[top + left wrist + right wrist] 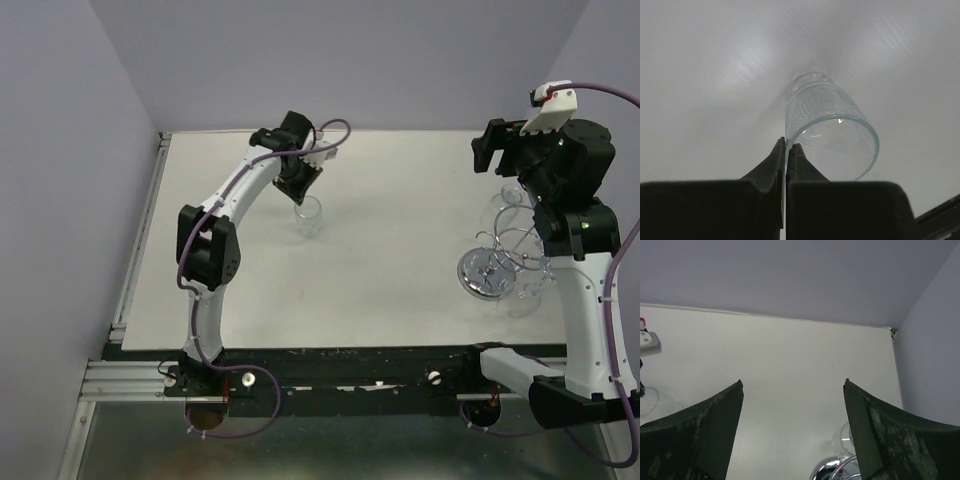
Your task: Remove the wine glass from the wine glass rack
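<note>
White table (400,190), lilac walls (340,60), left hand (786,150) pinching glass (832,130)

White table (400,200), pale lilac walls (60,150), aluminium rail (141,230) along the table's left edge.

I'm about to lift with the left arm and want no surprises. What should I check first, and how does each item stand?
1. Grip: left gripper shut on the glass rim: ok.
2. Bite deep enough to carry it: cannot tell.
3. Stance: glass upright on the table, apart from the wine glass rack: ok.
4. Other arm: right gripper open, empty: ok.
5. Right gripper off the rack: ok.
</note>
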`<state>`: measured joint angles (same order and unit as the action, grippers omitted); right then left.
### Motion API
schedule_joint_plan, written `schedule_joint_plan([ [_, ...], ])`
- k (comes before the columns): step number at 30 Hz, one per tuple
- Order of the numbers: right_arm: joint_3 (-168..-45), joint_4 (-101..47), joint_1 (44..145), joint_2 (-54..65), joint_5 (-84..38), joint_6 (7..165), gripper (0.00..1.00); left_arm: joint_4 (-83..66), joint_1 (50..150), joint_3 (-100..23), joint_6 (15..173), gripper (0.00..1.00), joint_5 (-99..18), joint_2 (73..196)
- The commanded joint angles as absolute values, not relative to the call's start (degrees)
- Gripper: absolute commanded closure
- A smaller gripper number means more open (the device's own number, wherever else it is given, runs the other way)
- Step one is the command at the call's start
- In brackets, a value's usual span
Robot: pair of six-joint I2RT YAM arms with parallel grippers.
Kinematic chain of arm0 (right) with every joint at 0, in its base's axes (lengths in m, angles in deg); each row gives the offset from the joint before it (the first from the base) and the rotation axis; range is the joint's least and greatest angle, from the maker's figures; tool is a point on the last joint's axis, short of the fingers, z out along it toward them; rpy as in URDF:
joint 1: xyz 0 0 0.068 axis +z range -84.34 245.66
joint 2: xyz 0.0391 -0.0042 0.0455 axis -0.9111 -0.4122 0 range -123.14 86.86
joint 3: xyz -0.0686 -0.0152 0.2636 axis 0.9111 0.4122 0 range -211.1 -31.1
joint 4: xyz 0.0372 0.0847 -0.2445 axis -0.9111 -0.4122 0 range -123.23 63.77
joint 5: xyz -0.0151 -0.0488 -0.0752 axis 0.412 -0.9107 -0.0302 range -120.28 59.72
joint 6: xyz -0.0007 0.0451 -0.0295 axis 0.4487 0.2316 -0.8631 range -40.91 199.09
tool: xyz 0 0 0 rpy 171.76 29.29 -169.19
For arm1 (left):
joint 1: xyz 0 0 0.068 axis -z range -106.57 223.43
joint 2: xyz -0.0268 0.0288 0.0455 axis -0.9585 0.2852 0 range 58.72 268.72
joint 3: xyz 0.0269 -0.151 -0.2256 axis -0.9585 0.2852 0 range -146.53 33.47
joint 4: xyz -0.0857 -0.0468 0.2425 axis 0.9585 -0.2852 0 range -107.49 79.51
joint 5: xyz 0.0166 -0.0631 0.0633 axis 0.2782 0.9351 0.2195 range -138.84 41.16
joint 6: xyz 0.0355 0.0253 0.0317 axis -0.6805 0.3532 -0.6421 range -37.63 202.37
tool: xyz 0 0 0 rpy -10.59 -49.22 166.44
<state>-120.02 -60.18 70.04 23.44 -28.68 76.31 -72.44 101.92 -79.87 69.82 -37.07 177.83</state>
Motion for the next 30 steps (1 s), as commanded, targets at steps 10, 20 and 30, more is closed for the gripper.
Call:
schedule_joint_plan([
  [10, -119.3, -60.6, 69.0, 23.4, -26.3, 76.5, 0.12, -72.4, 84.7, -89.6, 74.2, 1.00, -42.7, 182.2],
  [20, -120.1, -61.2, 68.9, 21.8, -25.5, 76.4, 0.12, -72.1, 82.6, -92.6, 75.3, 1.00, -39.1, 186.6],
  [30, -120.7, -62.2, 68.9, 20.1, -23.4, 76.2, 0.12, -69.4, 79.1, -96.3, 78.2, 0.73, -30.5, 188.0],
])
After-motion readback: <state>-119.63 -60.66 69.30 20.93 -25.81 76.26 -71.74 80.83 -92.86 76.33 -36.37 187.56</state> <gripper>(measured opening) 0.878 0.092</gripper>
